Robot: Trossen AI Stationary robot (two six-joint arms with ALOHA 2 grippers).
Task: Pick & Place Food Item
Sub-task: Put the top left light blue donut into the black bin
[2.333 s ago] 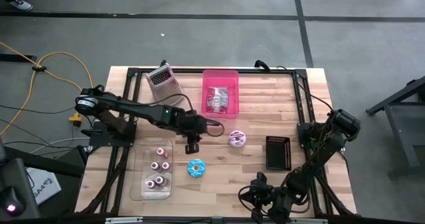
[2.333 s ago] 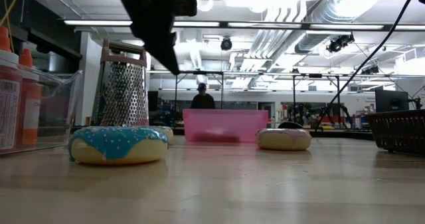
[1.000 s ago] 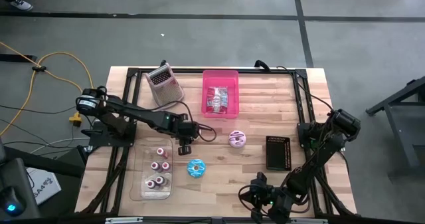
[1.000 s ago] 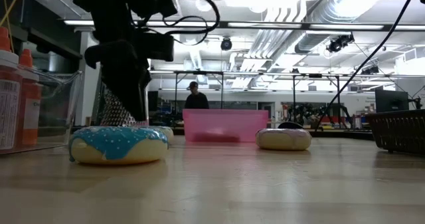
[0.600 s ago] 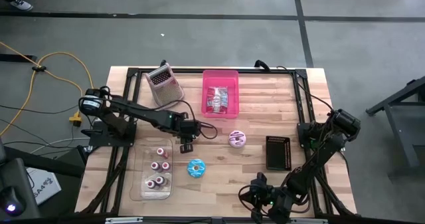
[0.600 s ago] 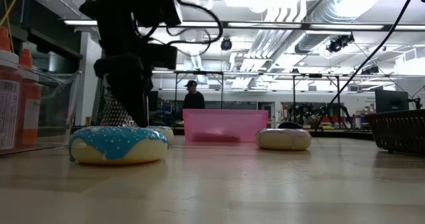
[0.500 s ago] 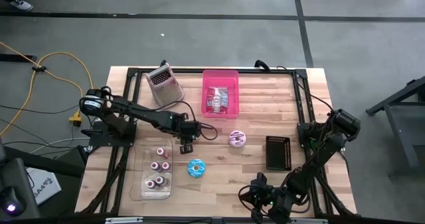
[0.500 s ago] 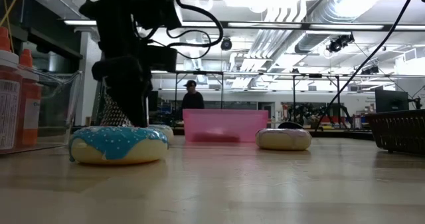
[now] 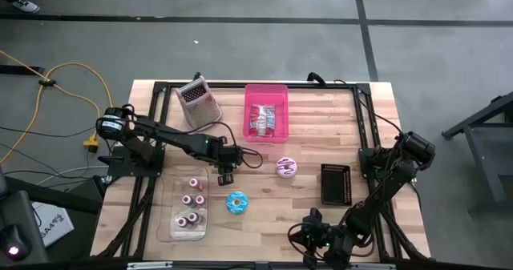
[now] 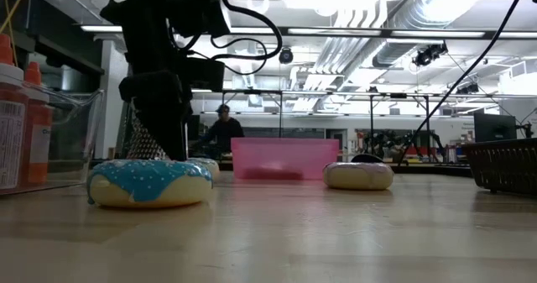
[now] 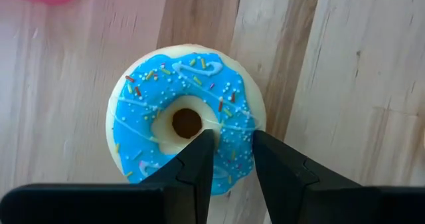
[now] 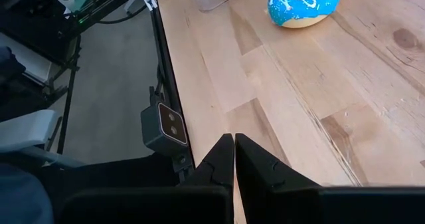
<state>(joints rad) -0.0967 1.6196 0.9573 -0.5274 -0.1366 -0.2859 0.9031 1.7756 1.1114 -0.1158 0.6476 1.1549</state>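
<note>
A blue-iced donut lies flat on the wooden table. My left gripper hangs open just on its far-left side, fingers slanting steeply down. In the left wrist view one fingertip shows before the donut's hole and the other before its outer rim; no touch shows. A pink-iced donut lies to the right of it. My right gripper waits shut at the table's near edge, with nothing in it.
A pink bin stands at the far middle with a metal grater to its left. A clear tray holding small items sits at the near left. A black basket is on the right. A person shows far behind the table.
My left gripper came down toward the table at the blue donut's far side more than a second ago, shifting a little toward the left edge. Since then it has kept nearly still, with the same gap between its fingers. Neither donut has moved.
</note>
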